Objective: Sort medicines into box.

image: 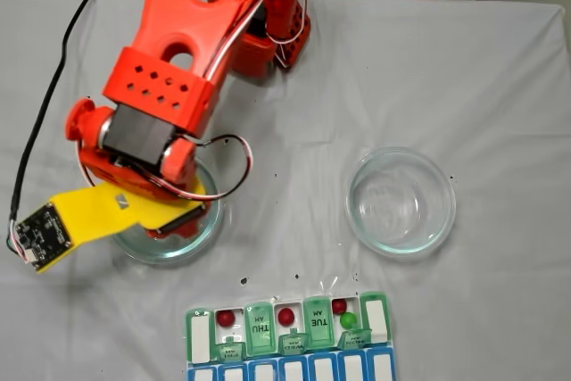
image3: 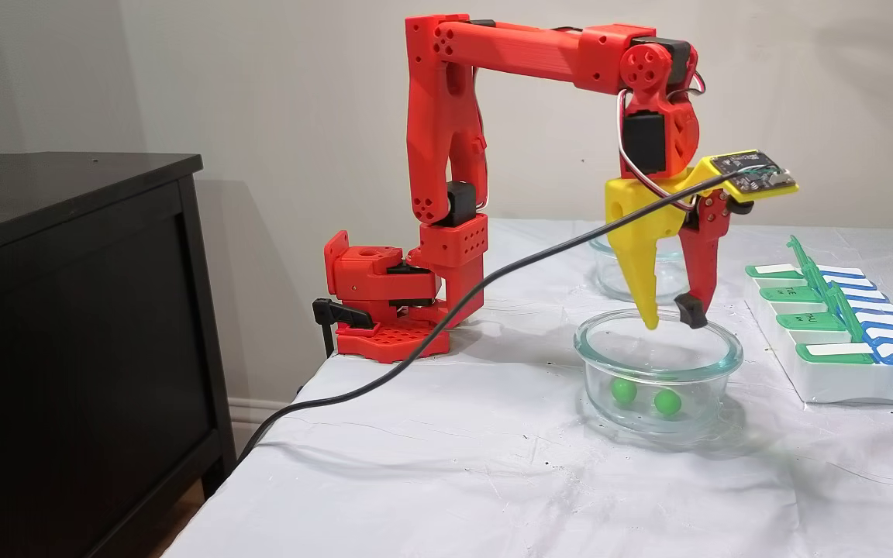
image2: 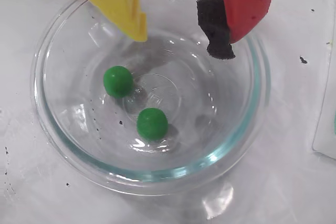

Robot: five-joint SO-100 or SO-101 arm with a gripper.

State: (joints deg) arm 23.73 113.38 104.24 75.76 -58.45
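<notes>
Two green medicines (image2: 118,81) (image2: 152,124) lie on the bottom of a round glass dish (image2: 63,145). My gripper (image2: 181,40) hangs open just above the dish's rim, its yellow finger (image2: 126,3) and its red finger with a black pad (image2: 216,30) holding nothing. A fixed view shows the gripper (image3: 671,322) from the side, over the same green balls (image3: 623,391) (image3: 667,401). The box (image: 201,332) lies at the table's near edge in a fixed view. Its open compartments hold red balls (image: 226,317) (image: 285,316) (image: 339,306) and one green ball (image: 348,319).
A second glass dish (image: 400,201) stands with nothing in it to the right of the arm (image: 178,69). A black cable (image3: 415,364) trails off the table's left side. A black cabinet (image3: 67,310) stands beside the table. Tiny black specks dot the white cloth.
</notes>
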